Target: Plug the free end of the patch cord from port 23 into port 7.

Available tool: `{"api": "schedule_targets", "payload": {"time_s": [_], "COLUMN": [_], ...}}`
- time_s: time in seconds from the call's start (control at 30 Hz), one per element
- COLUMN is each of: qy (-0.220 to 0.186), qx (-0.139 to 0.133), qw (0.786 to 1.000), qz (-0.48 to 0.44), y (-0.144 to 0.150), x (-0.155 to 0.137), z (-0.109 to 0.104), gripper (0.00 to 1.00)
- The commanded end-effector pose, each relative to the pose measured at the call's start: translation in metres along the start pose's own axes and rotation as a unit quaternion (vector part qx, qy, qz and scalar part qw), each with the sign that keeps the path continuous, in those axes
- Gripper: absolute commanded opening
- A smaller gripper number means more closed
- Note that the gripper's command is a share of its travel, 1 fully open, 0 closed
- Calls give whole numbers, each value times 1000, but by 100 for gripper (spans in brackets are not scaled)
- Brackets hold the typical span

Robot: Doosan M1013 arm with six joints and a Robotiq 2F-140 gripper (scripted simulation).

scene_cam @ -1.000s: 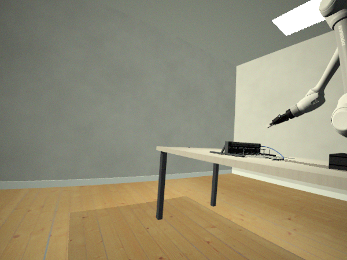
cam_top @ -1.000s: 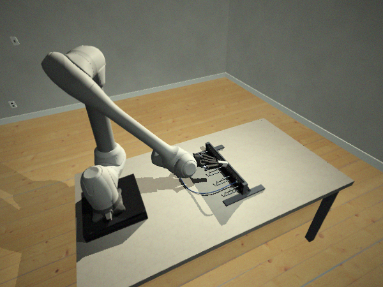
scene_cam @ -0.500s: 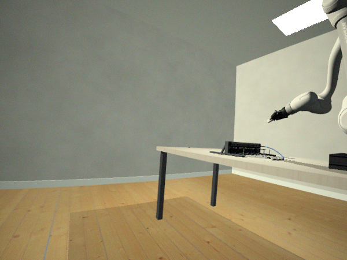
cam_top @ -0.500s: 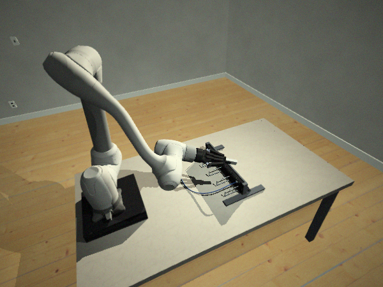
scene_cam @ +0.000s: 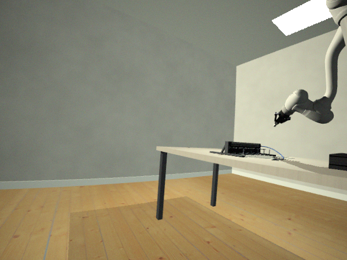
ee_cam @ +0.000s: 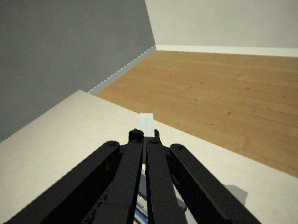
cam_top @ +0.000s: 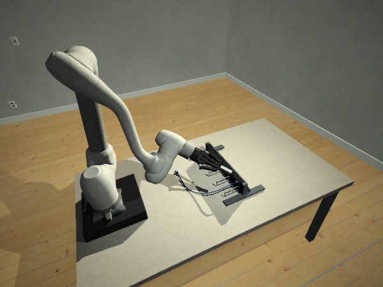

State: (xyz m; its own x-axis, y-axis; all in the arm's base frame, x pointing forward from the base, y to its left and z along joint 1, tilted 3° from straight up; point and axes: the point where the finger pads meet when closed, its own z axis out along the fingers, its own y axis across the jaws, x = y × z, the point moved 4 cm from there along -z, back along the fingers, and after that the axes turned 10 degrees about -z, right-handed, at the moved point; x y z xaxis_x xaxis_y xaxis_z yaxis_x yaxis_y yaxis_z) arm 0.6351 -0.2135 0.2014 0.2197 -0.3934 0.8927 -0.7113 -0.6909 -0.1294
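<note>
The black rack (cam_top: 235,175) (scene_cam: 243,146) stands on the table (cam_top: 287,153) (scene_cam: 196,152) (ee_cam: 55,135) with its ports facing the robot. The blue patch cord (cam_top: 204,193) (scene_cam: 271,149) runs from the rack's right end in a loop over the table. Its free end (cam_top: 176,173) (scene_cam: 279,158) lies on the table, close to the arm's side. My gripper (cam_top: 219,166) (scene_cam: 274,124) (ee_cam: 146,123) is shut with nothing between the fingers. It hangs well above the table and the rack. A sliver of blue cord (ee_cam: 140,218) shows under the fingers in the wrist view.
The robot's black base (cam_top: 131,204) (scene_cam: 338,160) sits at the table's left end. The rack has a foot bar (cam_top: 246,194) at its near end and one at its far end. Wire cable hooks stick out from the rack's front. The table's far edge borders wooden floor.
</note>
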Motion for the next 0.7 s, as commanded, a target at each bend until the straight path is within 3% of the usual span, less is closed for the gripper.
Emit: {"api": "schedule_targets", "payload": {"time_s": [0.0, 0.07, 0.3, 0.5, 0.57, 0.67], "qy": [-20, -51, -120, -193, -193, -243], "qx": [-51, -87, -143, -183, -183, -202], "qw": [998, 994, 980, 959, 959, 942], "qz": [12, 33, 69, 97, 97, 114], "y": [2, 7, 10, 3, 3, -7], "x": [-7, -28, -75, -123, -123, -154], "z": [-3, -12, -38, -69, -69, -93], "gripper": [0, 0, 0, 0, 0, 0]}}
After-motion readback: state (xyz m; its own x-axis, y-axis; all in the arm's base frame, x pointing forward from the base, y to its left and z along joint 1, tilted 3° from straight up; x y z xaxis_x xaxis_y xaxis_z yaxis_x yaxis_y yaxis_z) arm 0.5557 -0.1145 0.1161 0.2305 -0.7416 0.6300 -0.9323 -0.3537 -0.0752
